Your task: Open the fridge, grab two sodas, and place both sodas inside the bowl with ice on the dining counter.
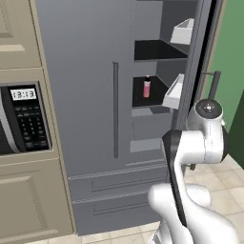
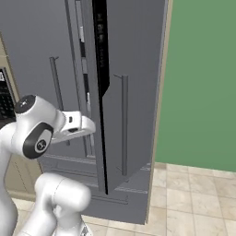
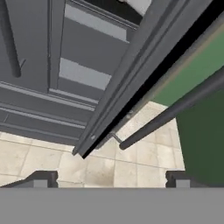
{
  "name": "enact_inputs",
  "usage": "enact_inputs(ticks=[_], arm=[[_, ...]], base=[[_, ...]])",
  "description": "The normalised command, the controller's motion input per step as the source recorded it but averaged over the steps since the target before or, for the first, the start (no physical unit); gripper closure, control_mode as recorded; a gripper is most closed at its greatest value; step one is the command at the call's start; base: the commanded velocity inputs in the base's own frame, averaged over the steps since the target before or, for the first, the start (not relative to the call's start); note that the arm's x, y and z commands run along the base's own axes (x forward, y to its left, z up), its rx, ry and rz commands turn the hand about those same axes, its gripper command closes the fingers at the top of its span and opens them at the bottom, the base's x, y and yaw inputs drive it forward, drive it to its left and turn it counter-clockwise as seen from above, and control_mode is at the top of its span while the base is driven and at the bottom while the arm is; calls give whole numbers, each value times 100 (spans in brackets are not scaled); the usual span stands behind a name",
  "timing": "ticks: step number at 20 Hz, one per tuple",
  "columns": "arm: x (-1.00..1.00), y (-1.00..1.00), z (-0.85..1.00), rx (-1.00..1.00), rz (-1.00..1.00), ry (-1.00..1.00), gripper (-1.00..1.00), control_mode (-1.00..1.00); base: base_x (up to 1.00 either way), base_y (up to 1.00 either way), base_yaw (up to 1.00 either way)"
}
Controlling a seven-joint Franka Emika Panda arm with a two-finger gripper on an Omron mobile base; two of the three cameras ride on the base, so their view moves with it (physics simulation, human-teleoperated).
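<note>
Far left in your left base view: beige cabinet [image 1: 19, 200] with built-in microwave [image 1: 24, 119]; its clock display shows pale digits, reading 13:13. Keypad markings are illegible.

Next right, the fridge [image 1: 86, 95]: left door shut, long bar handle [image 1: 115, 109] upright. Right door [image 2: 133, 83] swung out, its edge toward you in the right base view.

Inside, on a middle shelf, one soda [image 1: 147, 87] stands upright, red with a dark top; no label can be made out. White door bins [image 1: 174, 91] sit just beside it, to the right.

Your claw [image 3: 109, 179] is released, tips spread wide and grasping nothing. It hangs at mid height beside the open door, over tan floor tiles [image 3: 131, 162]. The soda is up and inward from the claw, well apart. The door's bar handle [image 3: 175, 111] runs just ahead of the claw, green wall [image 2: 203, 83] beyond.
</note>
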Motion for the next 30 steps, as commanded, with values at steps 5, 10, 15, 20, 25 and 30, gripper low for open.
enact_inputs(ticks=[5, 10, 15, 20, 25, 30], arm=[[39, 67, 48, -10, 1, -2, -100, -100], [82, 19, 19, -6, 3, 0, -100, -100], [85, 10, 14, -3, 6, 0, -100, -100], [71, 22, 12, -5, 2, 0, -100, -100], [55, 11, 5, -8, 0, 0, -100, -100], [44, -24, 0, -5, -2, 3, -100, -100]], base=[[0, 0, 0], [0, 0, 0], [0, 0, 0], [0, 0, 0], [0, 0, 0], [0, 0, 0]])
